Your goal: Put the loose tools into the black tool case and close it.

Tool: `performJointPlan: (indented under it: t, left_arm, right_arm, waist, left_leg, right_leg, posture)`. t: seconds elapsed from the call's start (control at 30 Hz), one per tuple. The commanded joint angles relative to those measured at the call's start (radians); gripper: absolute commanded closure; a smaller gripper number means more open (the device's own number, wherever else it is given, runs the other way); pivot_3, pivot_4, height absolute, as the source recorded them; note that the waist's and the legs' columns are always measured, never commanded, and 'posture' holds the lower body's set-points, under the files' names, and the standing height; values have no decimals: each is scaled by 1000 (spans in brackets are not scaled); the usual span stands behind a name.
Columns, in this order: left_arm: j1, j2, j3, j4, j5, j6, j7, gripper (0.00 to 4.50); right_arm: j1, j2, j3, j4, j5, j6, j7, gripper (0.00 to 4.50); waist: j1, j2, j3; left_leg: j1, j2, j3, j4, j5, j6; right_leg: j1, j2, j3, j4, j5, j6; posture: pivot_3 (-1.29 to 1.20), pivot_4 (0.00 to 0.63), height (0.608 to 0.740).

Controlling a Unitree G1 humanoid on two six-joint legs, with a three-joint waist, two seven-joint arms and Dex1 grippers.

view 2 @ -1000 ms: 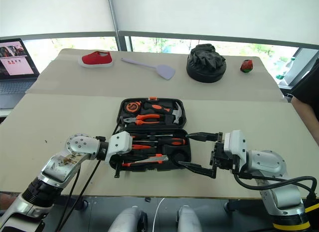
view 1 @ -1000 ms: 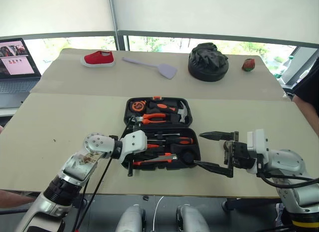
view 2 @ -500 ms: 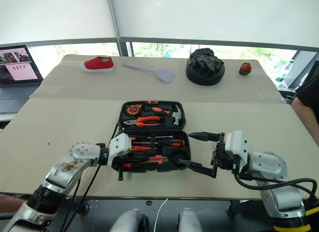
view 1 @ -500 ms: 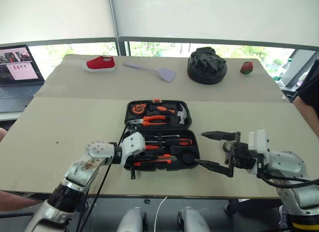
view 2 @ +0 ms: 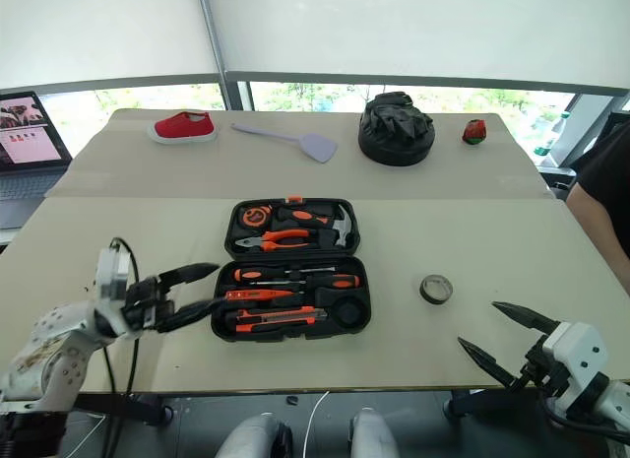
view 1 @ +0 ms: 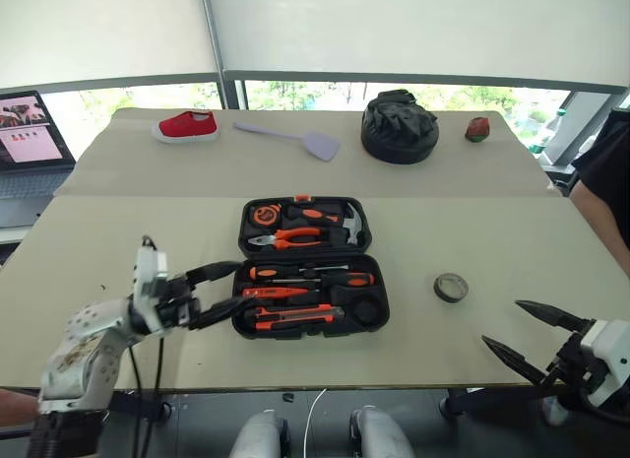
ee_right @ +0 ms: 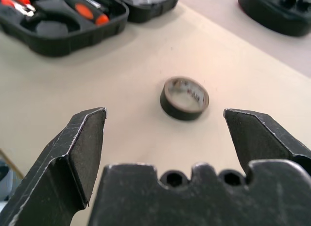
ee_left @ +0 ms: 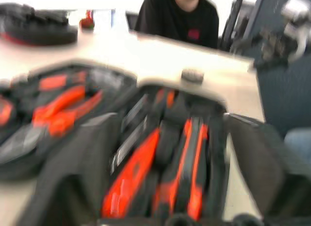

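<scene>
The two head views are looking forward and down over the open black tool case (view 1: 307, 266), sharing the whole table (view 1: 492, 231); the left wrist view is facing the case from close beside it; the right wrist view is facing the tape roll (ee_right: 184, 98) beyond the case's corner.

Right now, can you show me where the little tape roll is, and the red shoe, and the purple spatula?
tape roll (ee_right: 184, 98): right wrist view, on its dark outer band.
red shoe (view 1: 185, 125): left eye view, on the middle of its upper.
purple spatula (view 1: 320, 144): left eye view, on its flat blade.
</scene>
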Motion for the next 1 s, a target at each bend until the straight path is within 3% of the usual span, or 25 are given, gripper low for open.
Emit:
performJointPlan:
  t: [0.03, 0.2, 0.43, 0.6, 0.9, 1.0]
  left_arm:
    - [-18, 2, 13, -31, -16, -46, -35, 30]
    - [-44, -28, -56, -138, -23, -31, -29, 30]
    - [-44, -5, -154, -271, -48, 80, -24, 30]
    - [-27, -2, -157, -323, -48, 89, -1, 0]
    - [-20, -9, -150, -344, -56, 74, 17, 0]
    - [-19, -8, -154, -340, -51, 67, 16, 0]
  right_arm:
    - [-41, -55, 33, -28, -31, 8, -1, 0]
    - [-251, -233, 186, -63, -67, 264, 3, 0]
    - [-524, -343, 438, 9, -155, 533, 25, 0]
    - [-617, -379, 560, 90, -254, 575, 41, 1298]
    - [-698, -384, 590, 111, -241, 578, 119, 4428]
    - [-708, -383, 576, 99, -175, 576, 206, 4428]
  waist:
    - [6, 0, 0]
    - [6, 0, 0]
    - [13, 0, 0]
    - [12, 0, 1]
    - [10, 0, 1]
    - [10, 0, 1]
  left_leg:
    - [0, 0, 0, 0, 0, 0]
    - [0, -2, 3, 0, 0, 0]
    - [-6, -1, 1, -1, -1, 1]
    - [-17, -3, 2, 1, -1, 2]
    - [-16, -2, 2, 2, -1, 2]
    - [-16, -2, 2, 2, -1, 2]
  right_leg:
    - [0, -1, 0, 0, 0, 0]
    - [-1, -5, 3, 0, 5, -4]
    - [-6, -1, 1, 0, 8, 0]
    - [-16, -2, 1, 0, 9, 2]
    - [-15, -1, 2, 0, 9, 2]
    - [-15, 0, 2, 0, 10, 2]
  posture:
    - [0, 150, 740]
    - [0, 150, 740]
    - [0, 150, 740]
    - [0, 150, 740]
    - [0, 150, 740]
    - [0, 150, 740]
